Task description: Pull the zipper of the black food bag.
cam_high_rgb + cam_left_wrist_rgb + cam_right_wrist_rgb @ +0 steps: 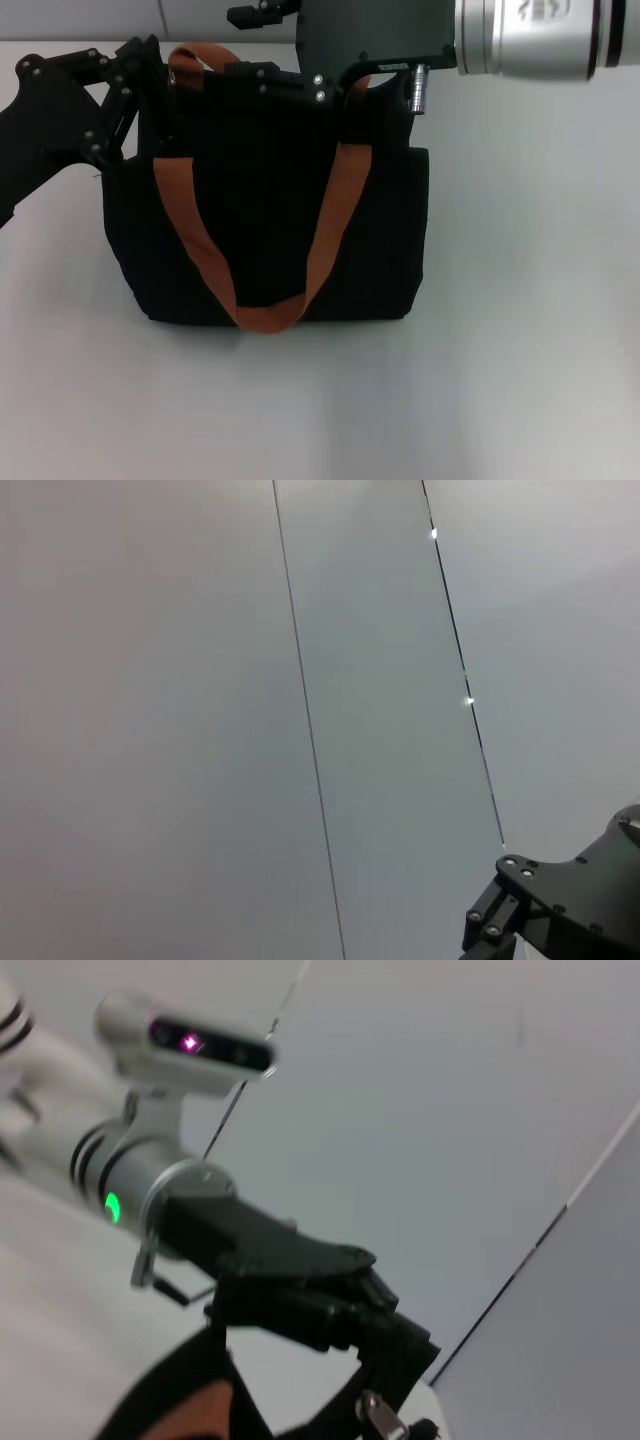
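zipper [381, 1417] at bag [270, 230] top — left gripper [165, 85] there, grip unclear; right gripper [345, 85] too.

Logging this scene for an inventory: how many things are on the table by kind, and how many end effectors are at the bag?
Black food bag: 1
Orange-brown handles: 2
End effectors, left and right, at the bag's top: 2
Total: 5

Black food bag, upright, centre of the head view

The black food bag [270, 230] stands boxy on the white surface — one orange-brown handle droops down its front face, the other arches at upper left. In the right wrist view's lower middle, the zipper [381, 1416] shows as a small silver tab — tilted, at the bag's top edge.
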